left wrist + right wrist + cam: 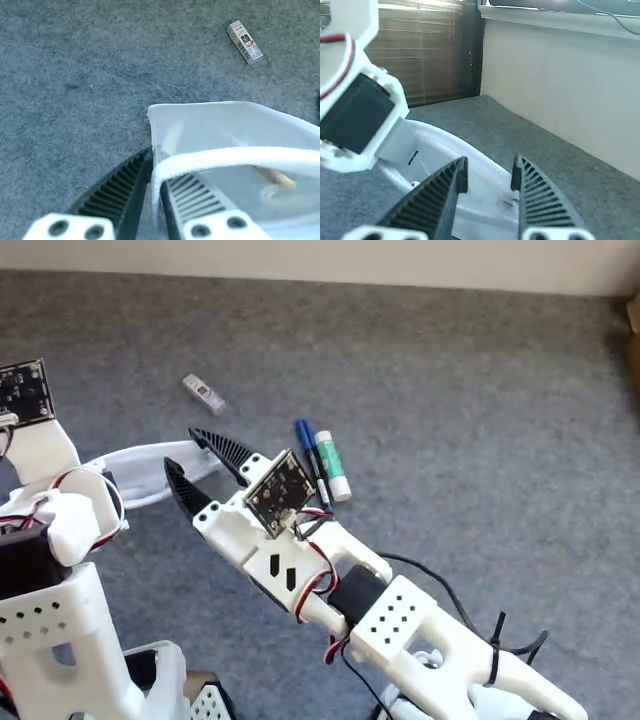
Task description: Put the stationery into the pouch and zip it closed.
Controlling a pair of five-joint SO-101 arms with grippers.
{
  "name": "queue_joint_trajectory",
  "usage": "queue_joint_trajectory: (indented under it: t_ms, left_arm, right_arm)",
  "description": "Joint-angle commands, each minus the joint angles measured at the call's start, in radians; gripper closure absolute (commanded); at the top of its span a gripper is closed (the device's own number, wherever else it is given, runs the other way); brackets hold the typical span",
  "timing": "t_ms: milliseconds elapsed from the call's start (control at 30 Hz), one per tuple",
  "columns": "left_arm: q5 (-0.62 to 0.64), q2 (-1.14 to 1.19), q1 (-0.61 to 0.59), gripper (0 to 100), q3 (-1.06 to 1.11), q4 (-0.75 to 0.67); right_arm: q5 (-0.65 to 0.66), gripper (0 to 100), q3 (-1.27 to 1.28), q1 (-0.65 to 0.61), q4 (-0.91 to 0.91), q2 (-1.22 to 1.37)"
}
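A white mesh pouch (150,462) is held up above the grey carpet, its mouth gaping. My left gripper (155,162) is shut on the pouch's (225,125) end rim, and a small tan item (274,176) shows through the mesh. My right gripper (185,452) is open just above the pouch's other end, its black fingers (445,192) astride the pouch's rim (465,150) without touching it. A blue pen (309,455) and a green-and-white glue stick (334,470) lie side by side on the carpet beside the right arm's wrist. A small white eraser-like block (203,393) (245,42) lies beyond the pouch.
Grey carpet (480,390) covers the whole work area, with open room to the right and far side. A pale wall (560,85) borders it. Black cables (470,625) trail from the right arm's base.
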Motion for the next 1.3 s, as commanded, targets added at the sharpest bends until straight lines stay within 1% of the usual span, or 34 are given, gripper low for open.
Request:
queue_joint_trajectory:
  t_ms: [0,267,333,500,667,767,1033,1133,1267]
  left_arm:
    - [0.005,0.016,0.018,99,0.018,-0.008]
    - [0.006,0.016,0.018,99,0.018,-0.008]
    - [0.011,0.016,0.013,99,0.016,-0.008]
    - [0.014,0.016,-0.048,99,0.019,-0.034]
    - [0.017,0.016,-0.053,99,0.019,-0.035]
    - [0.049,0.016,-0.053,99,0.019,-0.035]
    - [0.052,0.016,-0.054,99,0.021,-0.035]
    - [0.052,0.016,-0.054,99,0.022,-0.034]
    - [0.052,0.016,-0.053,99,0.042,-0.04]
  right_arm:
    - [0.008,86.4,-0.015,-0.019,0.015,0.001]
    - [0.009,86.4,-0.015,-0.018,0.019,-0.002]
    - [0.009,86.4,-0.018,-0.015,0.048,-0.002]
    - [0.005,86.4,-0.094,-0.016,0.237,-0.038]
    - [0.005,86.4,-0.148,-0.016,0.417,-0.113]
    - [0.005,86.4,-0.183,-0.013,0.507,-0.145]
    - [0.005,86.4,-0.32,-0.01,0.759,-0.159]
    - [0.002,86.4,-0.395,0.024,0.865,-0.16]
    - [-0.064,86.4,-0.495,0.099,0.963,-0.151]
